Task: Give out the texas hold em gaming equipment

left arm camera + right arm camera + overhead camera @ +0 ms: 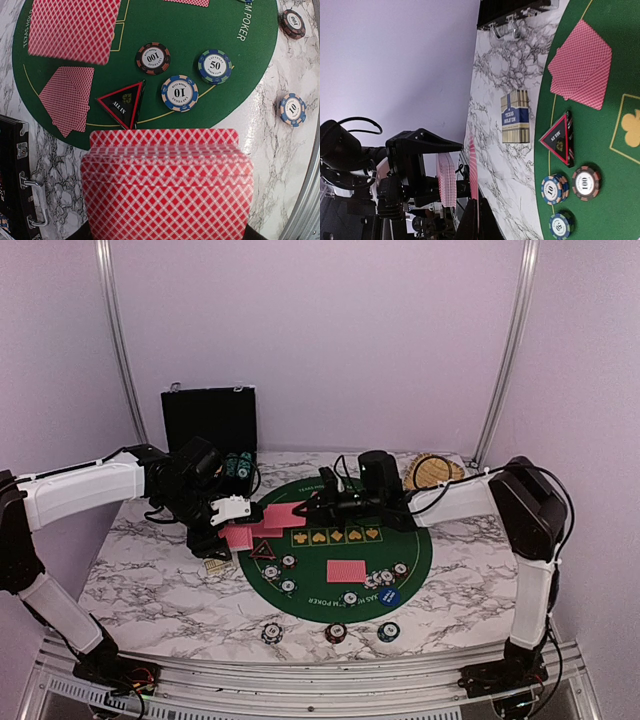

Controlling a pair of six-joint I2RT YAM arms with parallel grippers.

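Top external view: the left gripper (228, 523) presents a deck of red-backed playing cards (167, 185) over the left rim of the round green felt mat (415, 540), which lies on the white marble tabletop (150, 580). Its jaws pinch the deck at the near end, leaving the far edge free for a draw.

The right gripper (303, 510) carries a drawn card away from the deck. Its jaws are pressed together on a single red-backed card (75, 27). This card shows edge-on in the right wrist view and as a blurred card raised above the felt in the left wrist view. The step in hand is judged to be dealing one card off the deck to a seat.

Items already laid out:
- Two overlapped face-down cards (67, 97) lie on the left of the felt, just beside the red-and-black "ALL IN" triangle marker (122, 104).
- A black-and-red 100 chip (152, 57), a teal 50 chip (214, 66) and a blue 10 chip (179, 92) are grouped near the marker.
- Another face-down hand (348, 570) lies toward the near seat, near the blue round button (389, 596).
- A striped card box (515, 116) rests on the marble just off the mat.

Caution: the pinch on the single card is thin, so a second card may drag along or the card may slip.
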